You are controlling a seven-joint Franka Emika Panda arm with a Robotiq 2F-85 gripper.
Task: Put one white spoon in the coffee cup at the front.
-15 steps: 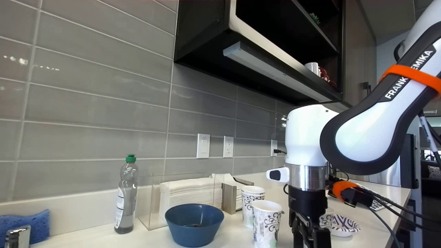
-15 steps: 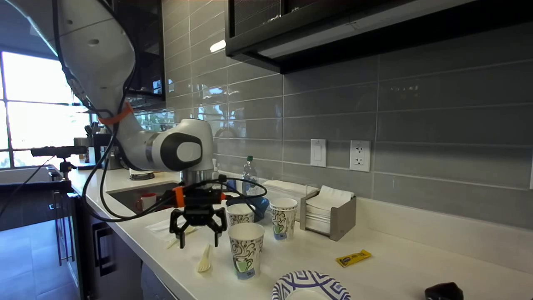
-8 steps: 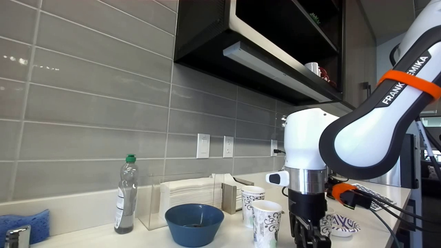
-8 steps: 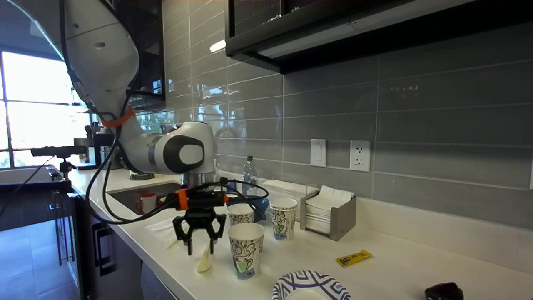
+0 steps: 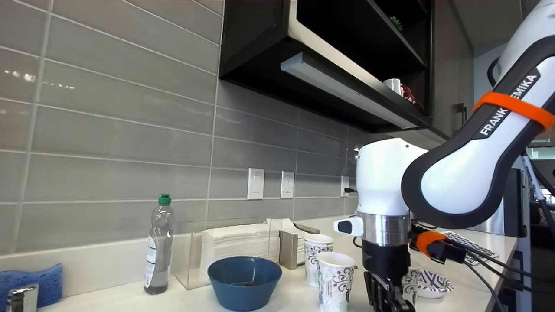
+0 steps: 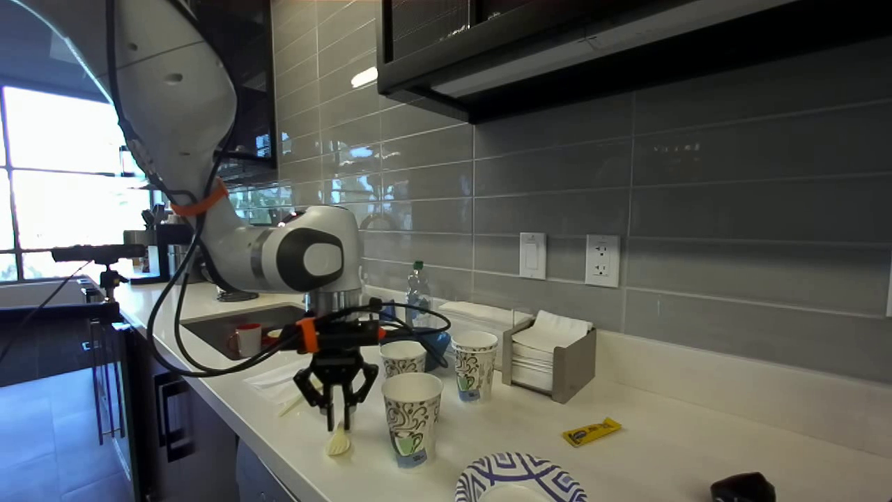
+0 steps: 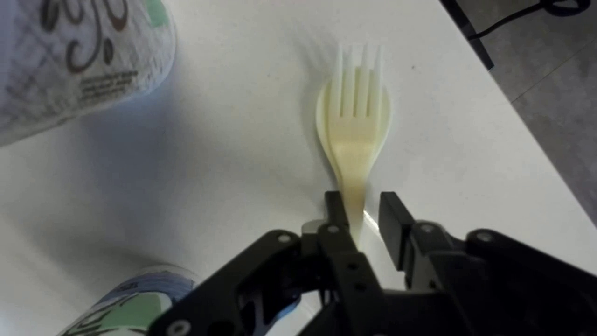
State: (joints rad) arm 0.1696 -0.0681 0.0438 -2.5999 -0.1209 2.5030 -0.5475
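In an exterior view: 1 near cup (image 6: 412, 424), 1 far-L cup (image 6: 403, 360), 1 far-R cup stack (image 6: 475, 369), 1 plate (image 6: 519, 463), 1 yellow pkt (image 6: 591, 432); cutlery (image 6: 289, 406) farther L, ct unclear. Wrist view: 1 fork (image 7: 354, 140) atop 1 white spoon (image 7: 323, 115), on counter (image 7: 447, 140). Gripper (image 7: 363, 206) narrowly parted, fork handle btwn tips w/ clear gap one side, nothing gripped. Spoon bowl just past tips, handle mostly hidden under fork; near cup just R in an exterior view.
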